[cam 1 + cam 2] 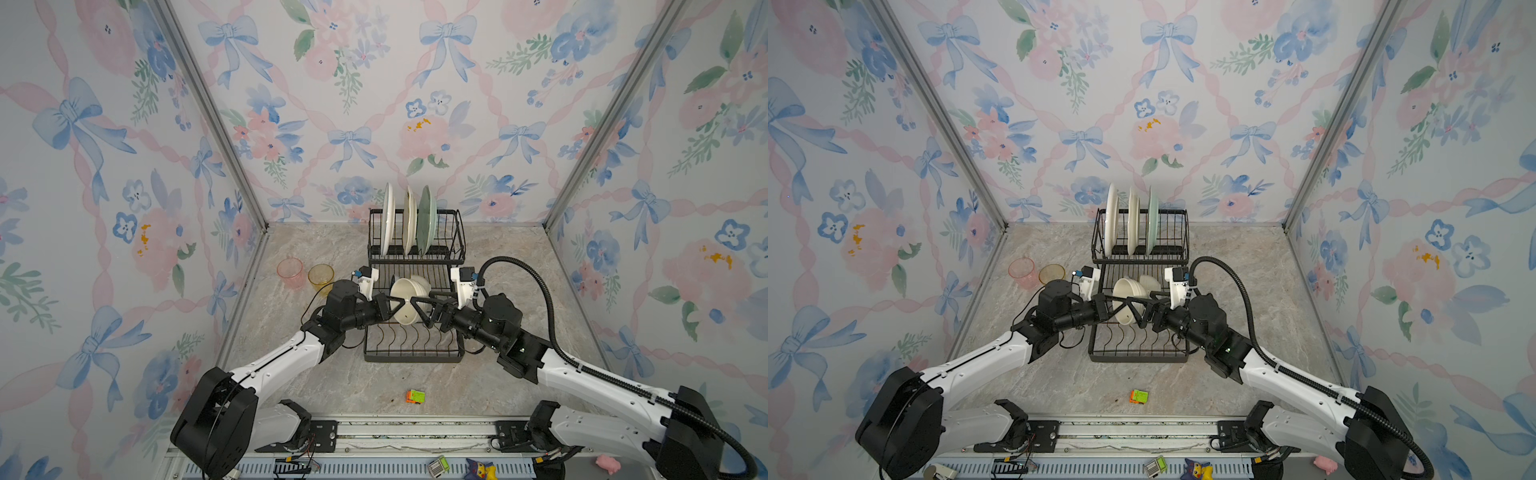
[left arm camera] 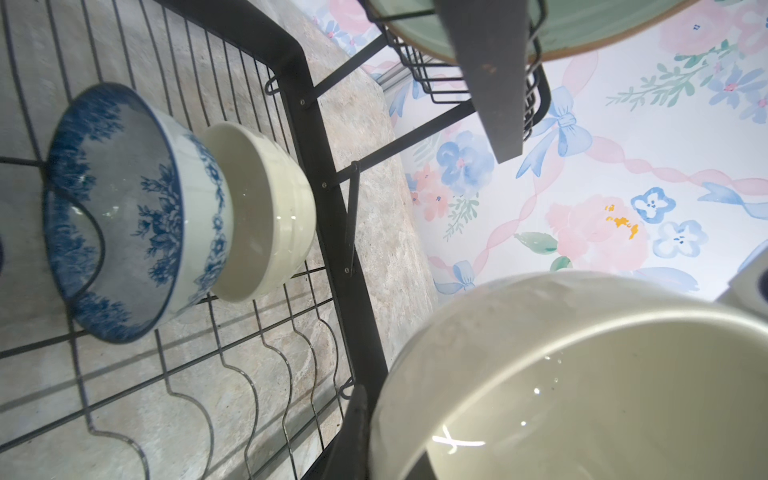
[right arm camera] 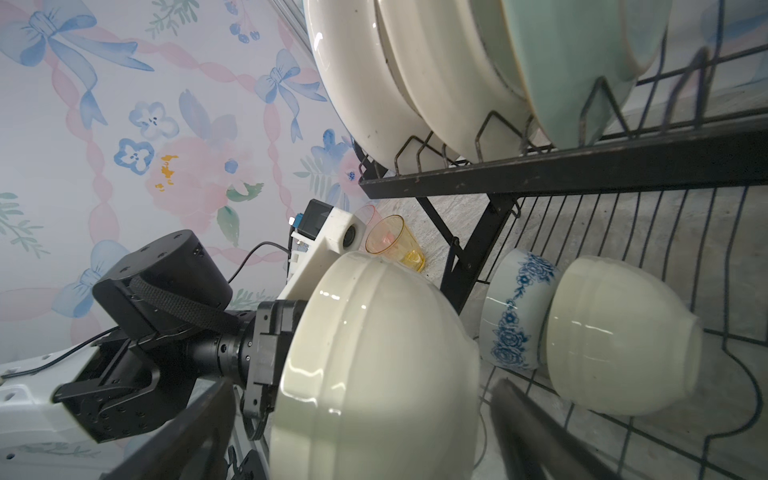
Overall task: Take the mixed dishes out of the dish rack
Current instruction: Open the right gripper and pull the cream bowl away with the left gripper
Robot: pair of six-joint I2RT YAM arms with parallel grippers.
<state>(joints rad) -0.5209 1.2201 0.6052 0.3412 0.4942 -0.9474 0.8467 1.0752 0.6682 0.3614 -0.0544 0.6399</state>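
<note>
One cream glazed bowl (image 1: 404,293) hangs above the lower tier of the black wire dish rack (image 1: 413,347).
Left gripper (image 1: 395,308) pinches its rim; right gripper (image 1: 419,312), spread wide, straddles the opposite wall.

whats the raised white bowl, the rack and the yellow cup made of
The raised white bowl: likely glazed ceramic; opaque cream, glossy with sharp highlights.
The dish rack: looks like metal wire and bars with a black coating, slightly scuffed.
The amber tumbler: clear tinted plastic or glass; see-through, which one is unclear.
</note>
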